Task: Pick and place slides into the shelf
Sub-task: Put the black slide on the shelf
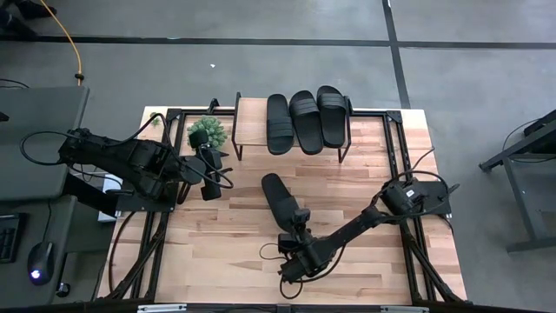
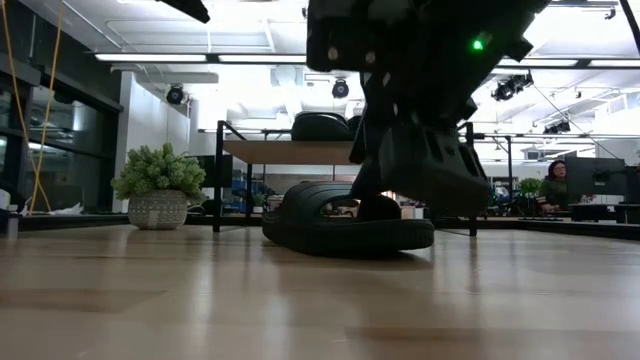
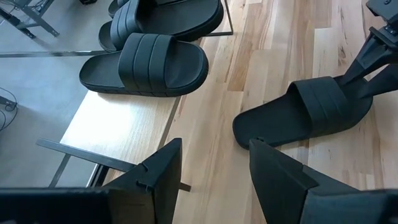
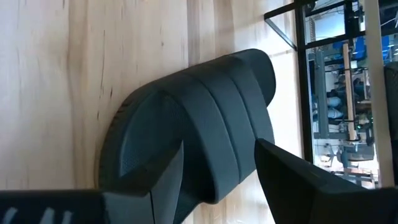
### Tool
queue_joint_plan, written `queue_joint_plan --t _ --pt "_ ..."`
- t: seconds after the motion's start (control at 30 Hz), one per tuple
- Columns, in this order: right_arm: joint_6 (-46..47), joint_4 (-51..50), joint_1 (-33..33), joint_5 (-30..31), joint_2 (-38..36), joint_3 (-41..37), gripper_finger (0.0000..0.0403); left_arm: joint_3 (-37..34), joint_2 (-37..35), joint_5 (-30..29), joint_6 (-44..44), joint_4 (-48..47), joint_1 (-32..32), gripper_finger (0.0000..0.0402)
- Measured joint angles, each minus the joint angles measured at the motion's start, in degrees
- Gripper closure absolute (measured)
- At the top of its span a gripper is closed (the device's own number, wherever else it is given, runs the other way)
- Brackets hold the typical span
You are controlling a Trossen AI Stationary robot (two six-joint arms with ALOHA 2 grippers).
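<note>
Three black slides [image 1: 304, 122] lie side by side on the light wooden top of the shelf [image 1: 252, 130] at the table's far side. A further black slide [image 1: 278, 198] lies sole down on the table in front of the shelf. My right gripper [image 4: 217, 162] is open and slants down at this slide's ribbed strap from the near side. My left gripper [image 1: 211, 187] hangs open and empty above the table, left of the shelf; its wrist view shows the lone slide [image 3: 305, 112] and the shelf's slides [image 3: 149, 62]. My right gripper stands open astride the slide's strap [image 4: 217, 118], slanting down from the table's near side. One finger [image 4: 165, 177] is over the footbed at the strap's mouth and the other [image 4: 280, 174] is beyond the slide's side. Whether either finger touches the slide, I cannot tell.
A small potted plant [image 1: 208, 132] stands at the shelf's left end, close to my left gripper. Black metal frame rails [image 1: 395, 148] run along the table's left and right sides. Bare wood lies toward the near edge [image 2: 300, 300].
</note>
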Motion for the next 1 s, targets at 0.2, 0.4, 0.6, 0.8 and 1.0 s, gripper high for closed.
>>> queue_joint_plan --t 0.2,0.4,0.6,0.8,1.0 --pt "0.1 0.3 0.0 0.5 1.2 0.0 0.0214 0.0 0.0 0.0 0.0 0.0 0.0 0.0232" --pt "1.2 -0.3 -0.4 2.9 2.7 0.0 0.0214 0.0 0.0 0.0 0.0 0.0 0.0 0.0232" --pt "2.0 -1.5 -1.3 5.3 2.7 0.0 0.0214 0.0 0.0 0.0 0.0 0.0 0.0 0.0231" --pt "2.6 -2.1 -2.5 4.1 2.7 0.0 0.0214 0.0 0.0 0.0 0.0 0.0 0.0 0.0231" --pt "3.1 -2.2 -3.0 4.9 2.7 0.0 0.0214 0.0 0.0 0.0 0.0 0.0 0.0 0.0231"
